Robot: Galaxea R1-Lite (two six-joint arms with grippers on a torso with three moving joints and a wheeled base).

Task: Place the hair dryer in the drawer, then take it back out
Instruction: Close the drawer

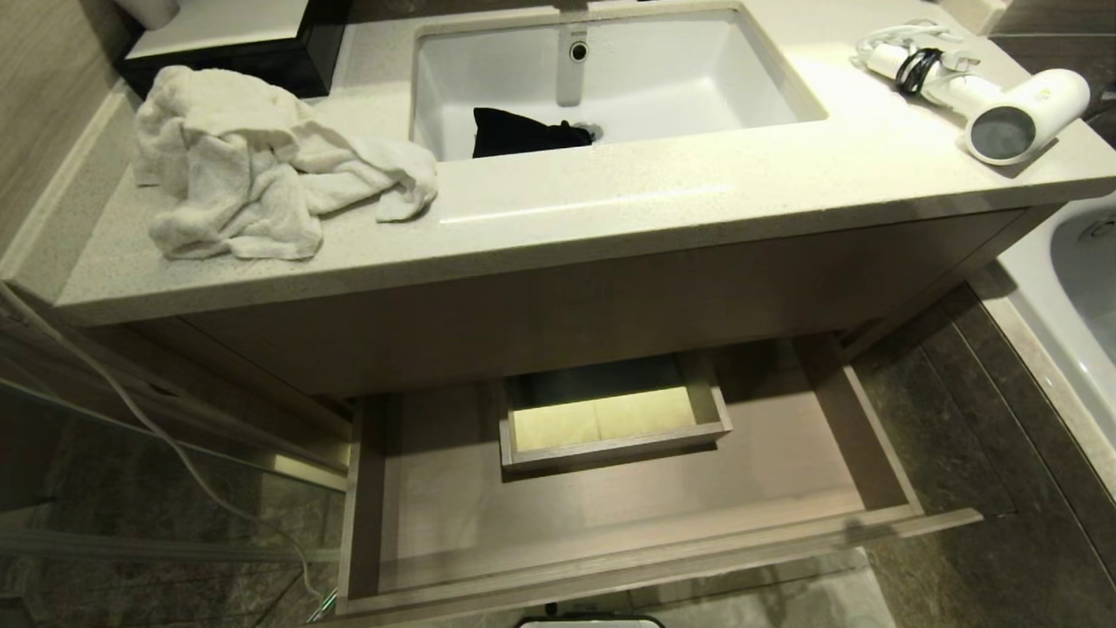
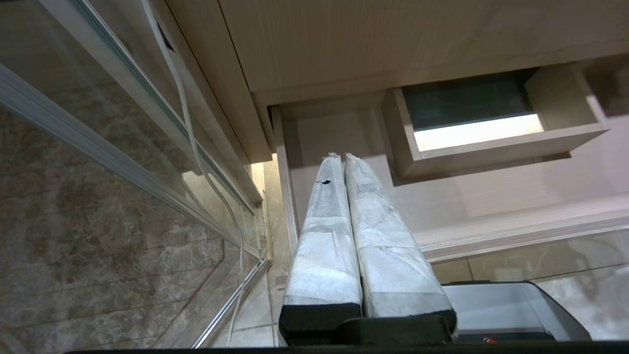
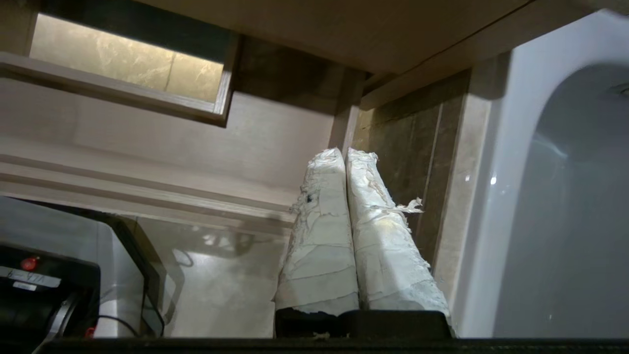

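Wood-grain drawer (image 1: 610, 515); glossy plastic hair dryer (image 1: 1003, 109).

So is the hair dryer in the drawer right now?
No, the hair dryer lies on the countertop right of the sink; the open drawer holds nothing.

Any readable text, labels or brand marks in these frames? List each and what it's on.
None legible.
Label strip on the black robot base beside the red button: marks too blurred to read.
Hair dryer, towel, sink, drawer: no visible print.
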